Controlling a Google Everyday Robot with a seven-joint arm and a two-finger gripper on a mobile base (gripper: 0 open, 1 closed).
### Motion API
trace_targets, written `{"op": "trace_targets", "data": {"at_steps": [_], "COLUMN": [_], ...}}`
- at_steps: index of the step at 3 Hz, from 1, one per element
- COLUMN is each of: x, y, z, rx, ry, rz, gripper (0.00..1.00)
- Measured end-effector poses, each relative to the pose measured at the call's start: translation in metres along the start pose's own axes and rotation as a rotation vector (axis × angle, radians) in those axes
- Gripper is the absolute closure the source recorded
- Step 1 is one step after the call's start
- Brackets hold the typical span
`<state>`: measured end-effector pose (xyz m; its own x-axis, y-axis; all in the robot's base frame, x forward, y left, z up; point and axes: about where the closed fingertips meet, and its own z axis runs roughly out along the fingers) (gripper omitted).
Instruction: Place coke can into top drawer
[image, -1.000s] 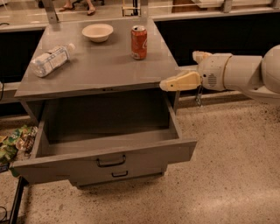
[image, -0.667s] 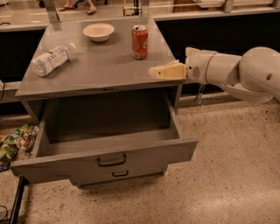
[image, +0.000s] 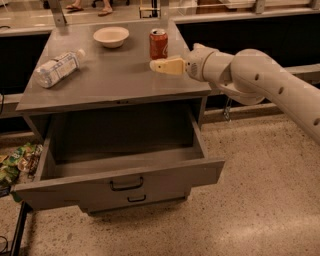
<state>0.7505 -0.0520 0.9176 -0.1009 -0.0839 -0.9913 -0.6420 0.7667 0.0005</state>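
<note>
while over tabletop (image: 110, 75), gripper (image: 159, 66) near coke can (image: 158, 44)

pincer (image: 154, 66) near coke can (image: 158, 44) | arm (image: 270, 80) cut off, right edge

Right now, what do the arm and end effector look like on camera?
The arm is off-white: thick rounded tubular links with a few small dark holes along the side, narrowing to a knobbly wrist. The end effector is a pale yellowish tapered wedge, above the cabinet top, close to the coke can on its near side. No cables or labels show.
</note>
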Motion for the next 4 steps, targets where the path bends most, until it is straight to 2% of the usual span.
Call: {"op": "trace_targets", "data": {"at_steps": [1,3,4], "x": [0.009,0.014,0.007], "y": [-0.010,-0.043,-0.060], "z": [0.048,0.108,0.117], "rx": [0.015,0.067,0.104], "ry": [0.009,0.020,-0.010], "rz": [0.001,-0.020,-0.020], "gripper": [0.00,0.00,0.14]}}
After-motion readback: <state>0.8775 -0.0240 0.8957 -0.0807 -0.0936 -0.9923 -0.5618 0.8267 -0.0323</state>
